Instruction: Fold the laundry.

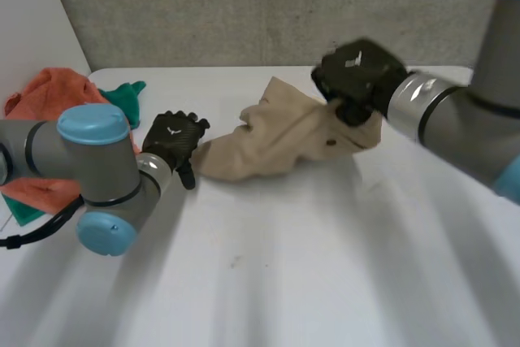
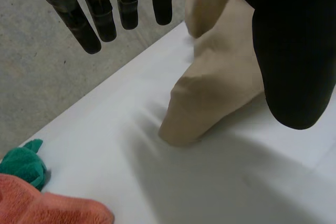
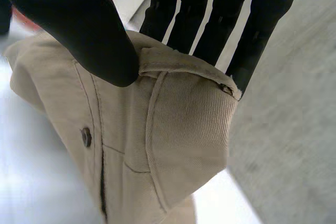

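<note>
- The right hand [image 1: 357, 75] has its fingers [image 3: 195, 22] closed against the thumb. They pinch the stitched waistband edge of the beige twill garment [image 1: 280, 140] and hold that end raised off the white worktop [image 1: 325, 266].
- A small dark button [image 3: 85, 136] sits on the cloth just below the thumb.
- The left hand [image 1: 173, 140] is wide open and holds nothing — its fingers [image 2: 89, 22] are straight and well apart from the thumb.
- The garment's low, rumpled end lies on the worktop below this palm, between fingers and thumb. Whether the thumb touches it cannot be told.
- The garment slopes from the raised end down towards the left hand, near the worktop's far edge, with grey speckled floor [image 1: 244, 6] beyond.
- A crumpled orange towel [image 1: 45, 99] and a small green cloth [image 1: 126, 95] lie at the worktop's left edge, apart from the garment.
- The near stretch of worktop lies open in front of both hands.
</note>
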`<action>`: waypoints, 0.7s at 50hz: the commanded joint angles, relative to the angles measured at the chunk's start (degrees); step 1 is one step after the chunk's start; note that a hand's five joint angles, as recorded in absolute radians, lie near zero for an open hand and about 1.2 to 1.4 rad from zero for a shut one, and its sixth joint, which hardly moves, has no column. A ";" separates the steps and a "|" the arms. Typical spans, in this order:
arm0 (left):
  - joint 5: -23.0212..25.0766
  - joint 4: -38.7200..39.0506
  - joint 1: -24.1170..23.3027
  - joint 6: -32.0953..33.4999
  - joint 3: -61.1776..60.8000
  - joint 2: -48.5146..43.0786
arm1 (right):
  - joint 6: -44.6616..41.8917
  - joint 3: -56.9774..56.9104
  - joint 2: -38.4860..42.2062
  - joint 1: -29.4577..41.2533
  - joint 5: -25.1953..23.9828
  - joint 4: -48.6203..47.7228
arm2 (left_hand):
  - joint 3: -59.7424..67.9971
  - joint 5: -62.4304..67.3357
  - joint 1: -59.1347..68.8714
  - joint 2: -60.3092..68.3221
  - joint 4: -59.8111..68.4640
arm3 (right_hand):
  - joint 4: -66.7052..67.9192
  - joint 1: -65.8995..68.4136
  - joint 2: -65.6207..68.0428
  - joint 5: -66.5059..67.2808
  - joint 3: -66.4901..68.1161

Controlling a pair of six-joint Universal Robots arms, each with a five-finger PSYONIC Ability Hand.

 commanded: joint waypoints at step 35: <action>2.78 -12.85 3.59 -11.11 0.79 35.31 | 6.97 6.26 -14.24 -11.81 1.80 9.84 | 67.57 67.08 67.42 67.87 67.97 | 11.55 15.93 13.03 13.99 12.45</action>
